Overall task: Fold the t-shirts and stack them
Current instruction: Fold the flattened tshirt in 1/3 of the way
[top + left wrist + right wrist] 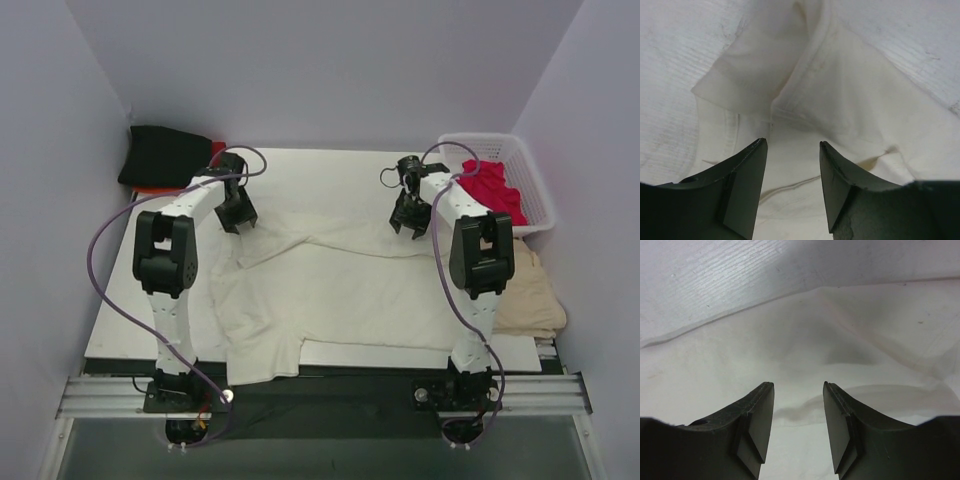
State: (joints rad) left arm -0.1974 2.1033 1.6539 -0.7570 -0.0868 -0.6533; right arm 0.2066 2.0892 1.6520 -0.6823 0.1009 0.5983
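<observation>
A white table between lavender walls: the cream-white t-shirt lies spread and rumpled across its middle, one end hanging off the near edge — folding barely begun, by the look of it. The left gripper and right gripper hover over its far edge, jaws spread, pinching nothing. One black t-shirt sits folded on one orange-red t-shirt in the far-left corner. One crimson t-shirt waits crumpled in the single basket — and one tan cloth, its kind unclear, lies beside the right arm.
</observation>
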